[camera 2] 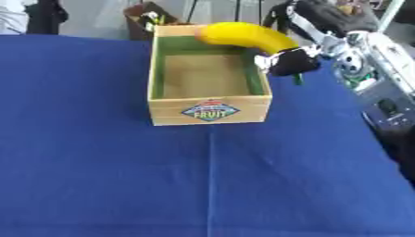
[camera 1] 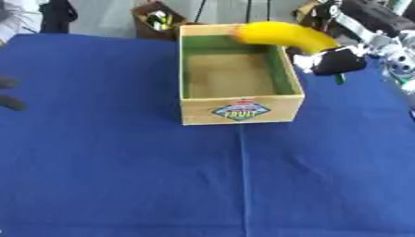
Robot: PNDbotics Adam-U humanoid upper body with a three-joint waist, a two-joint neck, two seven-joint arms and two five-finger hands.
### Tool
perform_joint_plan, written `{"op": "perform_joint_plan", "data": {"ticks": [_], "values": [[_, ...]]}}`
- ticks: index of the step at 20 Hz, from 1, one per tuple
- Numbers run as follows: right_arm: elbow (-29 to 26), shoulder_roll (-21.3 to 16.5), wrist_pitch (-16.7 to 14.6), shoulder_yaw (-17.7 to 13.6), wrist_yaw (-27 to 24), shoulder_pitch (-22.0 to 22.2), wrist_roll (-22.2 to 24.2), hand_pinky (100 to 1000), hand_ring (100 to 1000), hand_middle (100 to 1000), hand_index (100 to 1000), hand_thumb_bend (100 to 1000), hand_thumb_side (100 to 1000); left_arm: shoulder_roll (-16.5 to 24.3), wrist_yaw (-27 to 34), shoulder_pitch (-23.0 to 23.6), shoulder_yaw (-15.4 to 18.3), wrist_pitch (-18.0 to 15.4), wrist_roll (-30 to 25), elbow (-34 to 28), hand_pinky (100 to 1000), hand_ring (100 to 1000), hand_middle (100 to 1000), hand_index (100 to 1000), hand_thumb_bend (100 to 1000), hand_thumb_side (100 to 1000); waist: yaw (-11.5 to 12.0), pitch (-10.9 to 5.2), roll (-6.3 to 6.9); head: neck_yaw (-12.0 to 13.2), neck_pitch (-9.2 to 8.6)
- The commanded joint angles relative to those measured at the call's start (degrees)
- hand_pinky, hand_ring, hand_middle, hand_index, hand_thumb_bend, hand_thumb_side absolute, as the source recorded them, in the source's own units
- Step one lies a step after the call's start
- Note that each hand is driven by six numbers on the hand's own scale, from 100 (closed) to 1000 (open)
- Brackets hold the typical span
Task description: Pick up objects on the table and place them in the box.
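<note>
Left eye view, box: we see an open wooden box [camera 1: 241, 74] with a green inner lining and a "FRUIT" label on its near wall, standing on the blue surface [camera 1: 122, 162].
Left eye view, banana: a yellow banana [camera 1: 285, 36] hangs over the box's far right corner, partly above the opening, not resting on the floor of the box.
Left eye view, right hand: our right hand [camera 1: 334, 60] comes in from the upper right and grips the banana at its right end, fingers curled around it; it sits just outside the box's right wall.
Left eye view, left hand: dark fingertips of our left hand [camera 1: 9, 95] show at the left edge; we cannot tell whether they are open or curled.
Left eye view, background: a brown container [camera 1: 155, 21] with small items stands behind the box.
Right eye view, additions: here the left hand does not show at all; more of the right arm [camera 2: 381, 78], silver and black, appears along the right side.
Right eye view, small detail: a thin green thing [camera 2: 298, 79] shows below the right hand, perhaps a stem; we cannot make it out.
</note>
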Motion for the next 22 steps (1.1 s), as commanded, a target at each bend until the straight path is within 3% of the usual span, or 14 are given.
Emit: {"op": "perform_joint_plan", "data": {"ticks": [1,17,20,22], "values": [[2.10,0.02,-0.42,-0.40,1.19,-2.19,-0.74,658,647,394,500,217,440,0.93,0.19,-0.86,-0.21,-0.13,-0.33,-1.01,470,628,709,804,100,1000,0.57,-0.98,-0.05,-1.22,-1.30],[14.23,4.39,-2.93,0.10,7.16,-6.25,-4.79,667,666,417,526,231,447,0.24,0.60,-2.32,-0.55,-0.40,-0.73,-1.01,470,627,710,803,100,1000,5.13,0.56,-1.79,-4.79,-2.97],[14.72,4.46,-3.72,0.15,7.63,-6.14,-4.74,688,707,482,613,285,461,0.17,0.62,-2.19,-0.52,-0.33,-0.73,-1.01,470,627,710,803,100,1000,4.91,0.61,-1.82,-4.88,-2.92],[14.25,4.32,-4.26,0.18,7.73,-6.07,-4.46,716,760,585,740,377,488,0.17,0.63,-2.19,-0.54,-0.30,-0.76,-1.01,471,627,711,803,100,1000,4.52,0.57,-1.73,-4.76,-2.81]]}}
